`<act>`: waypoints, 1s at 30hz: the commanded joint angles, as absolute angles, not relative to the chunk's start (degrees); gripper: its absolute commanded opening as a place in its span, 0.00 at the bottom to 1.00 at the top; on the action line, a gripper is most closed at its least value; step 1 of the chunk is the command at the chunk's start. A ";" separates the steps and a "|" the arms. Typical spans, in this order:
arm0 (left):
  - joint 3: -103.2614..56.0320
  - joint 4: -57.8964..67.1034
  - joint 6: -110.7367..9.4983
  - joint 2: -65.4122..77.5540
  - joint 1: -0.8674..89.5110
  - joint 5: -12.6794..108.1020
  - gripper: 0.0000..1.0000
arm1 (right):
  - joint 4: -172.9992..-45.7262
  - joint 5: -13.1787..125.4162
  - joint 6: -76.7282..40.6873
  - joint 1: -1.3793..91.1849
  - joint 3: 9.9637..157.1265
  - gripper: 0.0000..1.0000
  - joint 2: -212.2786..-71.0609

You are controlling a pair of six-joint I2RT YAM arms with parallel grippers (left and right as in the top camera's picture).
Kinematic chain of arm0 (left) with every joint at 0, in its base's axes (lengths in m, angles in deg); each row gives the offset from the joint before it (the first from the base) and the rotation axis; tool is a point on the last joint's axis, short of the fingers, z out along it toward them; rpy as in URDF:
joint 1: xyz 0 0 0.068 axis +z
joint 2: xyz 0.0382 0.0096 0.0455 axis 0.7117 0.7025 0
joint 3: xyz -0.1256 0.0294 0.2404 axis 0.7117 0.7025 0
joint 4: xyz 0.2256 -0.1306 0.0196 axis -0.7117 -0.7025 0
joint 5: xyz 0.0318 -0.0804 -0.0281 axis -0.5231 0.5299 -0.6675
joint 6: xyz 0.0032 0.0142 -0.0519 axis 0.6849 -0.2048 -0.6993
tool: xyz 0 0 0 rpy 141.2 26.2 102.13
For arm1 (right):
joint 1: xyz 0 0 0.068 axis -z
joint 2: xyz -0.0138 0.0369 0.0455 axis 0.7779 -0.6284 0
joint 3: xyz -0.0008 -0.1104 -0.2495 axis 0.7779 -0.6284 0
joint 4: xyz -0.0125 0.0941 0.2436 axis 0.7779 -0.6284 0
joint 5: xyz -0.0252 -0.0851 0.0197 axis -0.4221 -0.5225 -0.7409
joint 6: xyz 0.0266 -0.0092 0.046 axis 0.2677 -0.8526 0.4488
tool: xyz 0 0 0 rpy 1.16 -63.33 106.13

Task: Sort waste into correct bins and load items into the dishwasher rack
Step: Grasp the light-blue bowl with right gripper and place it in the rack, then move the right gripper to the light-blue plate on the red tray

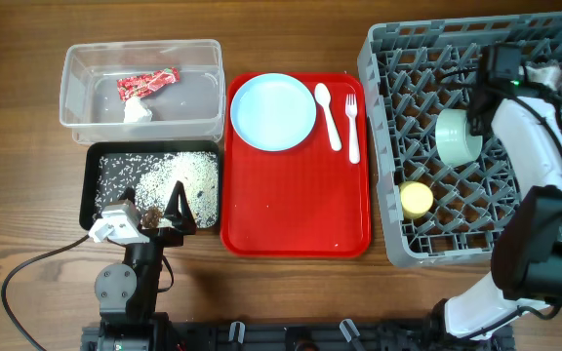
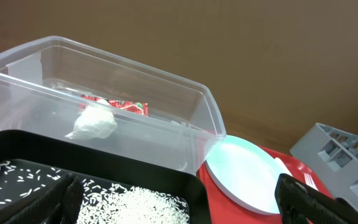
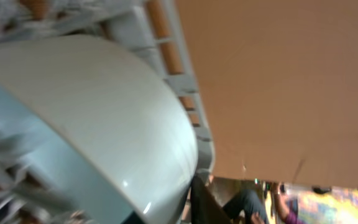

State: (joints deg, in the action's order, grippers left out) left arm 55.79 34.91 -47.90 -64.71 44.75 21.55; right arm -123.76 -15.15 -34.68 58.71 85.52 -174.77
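- Dishwasher rack (image 1: 390, 234), grey and pegged, fills the right side of the table and holds two pieces of crockery.
- Red tray (image 1: 296, 210) lies flat just left of the rack, with the plate and cutlery on its far half.
- Clear tub (image 1: 76, 97) stands at the far left, touching the black tray (image 1: 94, 195) on its near side.
- Right gripper (image 1: 476, 117) reaches into the rack at the rim of the mint green bowl. I cannot tell whether its fingers pinch that rim or have let go; the wrist view shows only the bowl's wall, very close.
- Left gripper (image 1: 152, 202) hangs over the near edge of the black tray, fingers spread wide with nothing between them.
- Pale blue plate (image 1: 273, 111) sits on the red tray's far left corner.
- Mint green bowl (image 1: 457, 136) stands on its side among the pegs in the rack's middle.
- White spoon (image 1: 328, 115) and white fork (image 1: 352, 127) lie side by side just right of the plate.
- Yellow cup (image 1: 417, 199) is in the rack near its left wall.
- Red wrapper (image 1: 147, 84) lies in the clear tub, with the white tissue (image 1: 138, 111) just beside it.
- Rice grains (image 1: 164, 175) are spread across the black tray, with a few dark bits near its front.
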 commanded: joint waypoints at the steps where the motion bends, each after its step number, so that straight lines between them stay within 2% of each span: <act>1: 55.92 34.47 -47.79 -64.76 45.16 22.01 1.00 | -125.22 -6.23 -35.35 56.98 83.84 0.23 -176.43; 3: 55.92 34.47 -47.79 -64.76 45.16 22.01 1.00 | -125.79 -6.23 -35.33 56.34 83.84 0.28 -176.43; 6: 55.92 34.47 -47.79 -64.76 45.16 22.01 1.00 | -126.60 -6.21 -34.00 55.14 83.84 0.41 -175.89; 11: 55.92 34.47 -47.79 -64.76 45.16 22.01 1.00 | -126.73 -3.91 -31.13 52.89 83.93 0.49 -172.11; 16: 55.92 34.47 -47.79 -64.76 45.16 22.01 1.00 | -126.77 12.24 -32.14 48.30 86.00 0.47 -163.63; 18: 55.92 34.47 -47.79 -64.76 45.16 22.01 1.00 | -126.79 20.11 -32.05 45.88 86.83 0.40 -160.17; 19: 55.92 34.47 -47.79 -64.76 45.16 22.01 1.00 | -126.79 26.05 -31.72 43.93 87.27 0.33 -157.55; 21: 55.92 34.47 -47.79 -64.76 45.16 22.01 1.00 | -126.75 35.21 -31.68 40.63 87.64 0.28 -153.68; 26: 55.92 34.47 -47.79 -64.76 45.16 22.01 1.00 | -126.05 53.16 -26.85 31.43 87.62 0.29 -148.87; 30: 55.92 34.47 -47.79 -64.76 45.16 22.01 1.00 | -124.50 59.60 -21.87 22.60 87.62 0.40 -152.00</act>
